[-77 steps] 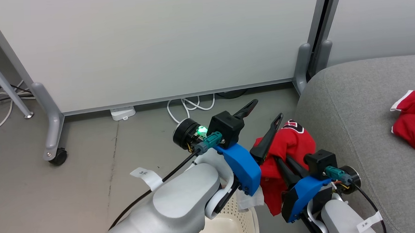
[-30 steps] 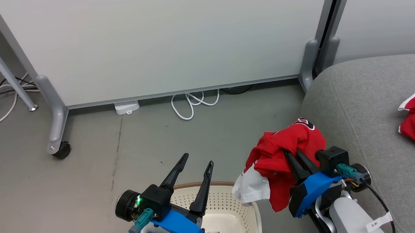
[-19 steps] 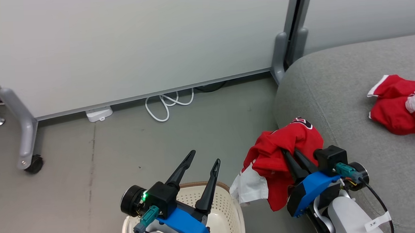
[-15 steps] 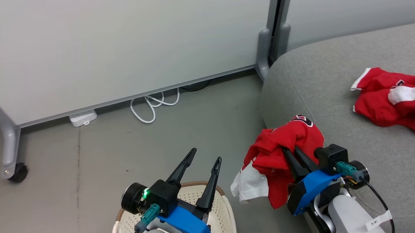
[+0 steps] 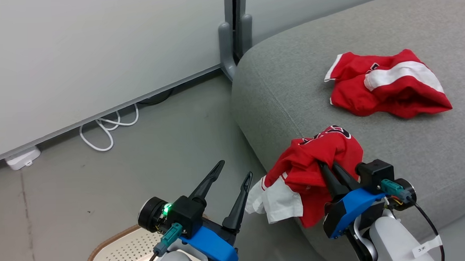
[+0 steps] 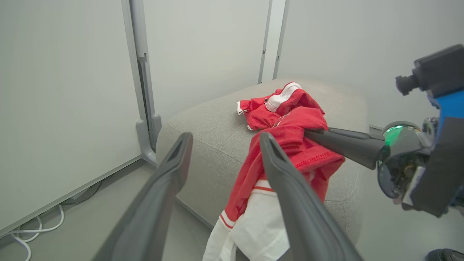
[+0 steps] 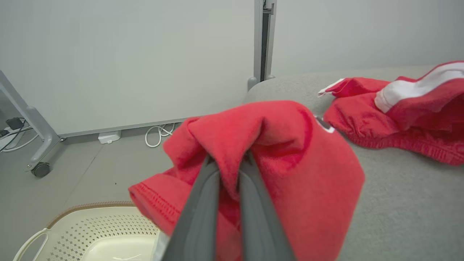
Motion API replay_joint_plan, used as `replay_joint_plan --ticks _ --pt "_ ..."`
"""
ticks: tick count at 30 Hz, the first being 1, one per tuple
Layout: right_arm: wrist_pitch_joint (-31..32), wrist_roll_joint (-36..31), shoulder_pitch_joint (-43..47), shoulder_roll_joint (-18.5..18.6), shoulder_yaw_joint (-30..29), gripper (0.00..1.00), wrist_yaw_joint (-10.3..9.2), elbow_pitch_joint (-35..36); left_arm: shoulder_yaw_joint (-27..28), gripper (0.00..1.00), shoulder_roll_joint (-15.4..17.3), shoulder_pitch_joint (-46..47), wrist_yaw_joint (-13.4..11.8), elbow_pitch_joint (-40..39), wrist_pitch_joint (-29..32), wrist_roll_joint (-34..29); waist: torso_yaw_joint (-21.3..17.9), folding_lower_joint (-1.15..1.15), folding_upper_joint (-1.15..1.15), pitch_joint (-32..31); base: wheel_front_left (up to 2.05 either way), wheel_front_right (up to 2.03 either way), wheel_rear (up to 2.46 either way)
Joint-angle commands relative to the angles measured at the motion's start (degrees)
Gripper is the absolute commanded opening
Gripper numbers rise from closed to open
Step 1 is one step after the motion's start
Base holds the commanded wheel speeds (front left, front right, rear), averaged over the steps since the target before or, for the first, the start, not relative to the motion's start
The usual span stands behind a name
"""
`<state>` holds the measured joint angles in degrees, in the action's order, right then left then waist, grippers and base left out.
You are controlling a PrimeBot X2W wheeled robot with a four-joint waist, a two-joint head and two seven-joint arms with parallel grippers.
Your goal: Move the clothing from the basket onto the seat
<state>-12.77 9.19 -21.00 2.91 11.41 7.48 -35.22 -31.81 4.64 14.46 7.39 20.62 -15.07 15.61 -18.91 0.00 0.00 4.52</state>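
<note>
- Two red garments are in play around a large grey seat [image 5: 293,84], which now takes up the upper right of the head view; a second ago it sat at the right margin, so the robot has turned toward it
- Cream perforated basket [image 5: 116,249] with a brown rim sits on the floor at the lower left, and the part of its inside that shows holds no clothing
- Striped red garment [image 5: 387,86] lies crumpled on the seat, well in from the edge, already delivered
- Lettered red garment [image 5: 316,158], with a white piece hanging below it, is bunched in the air at the seat's front edge, partly over the cushion and partly over the floor
- Right gripper [image 5: 326,165] is clenched on that bundle, its fingers pinched together inside the folds
- Left gripper [image 5: 236,167] is spread wide and holds nothing; it stood raised beside the bundle a moment ago and is now lower, above the basket
- Judged from this, the carry is nearly done: the bundle should travel further over the cushion before release, or the hanging white piece may slide to the floor
</note>
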Motion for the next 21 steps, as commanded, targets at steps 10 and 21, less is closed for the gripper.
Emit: replay_joint_plan --ticks 10,21 --pt "-1.11 1.18 -0.68 -0.03 0.28 0.0 0.03 0.11 -0.27 1.0 0.95 1.55 0.1 0.38 -0.15 -0.01 -6.13 0.0 0.0 1.36 0.0 0.0 0.0" --pt "-1.63 1.91 -0.83 -0.03 0.62 0.0 0.03 -0.66 -0.75 1.0 1.48 1.79 0.1 0.53 -0.15 0.28 -8.86 0.0 0.0 1.3 0.0 0.0 0.0"
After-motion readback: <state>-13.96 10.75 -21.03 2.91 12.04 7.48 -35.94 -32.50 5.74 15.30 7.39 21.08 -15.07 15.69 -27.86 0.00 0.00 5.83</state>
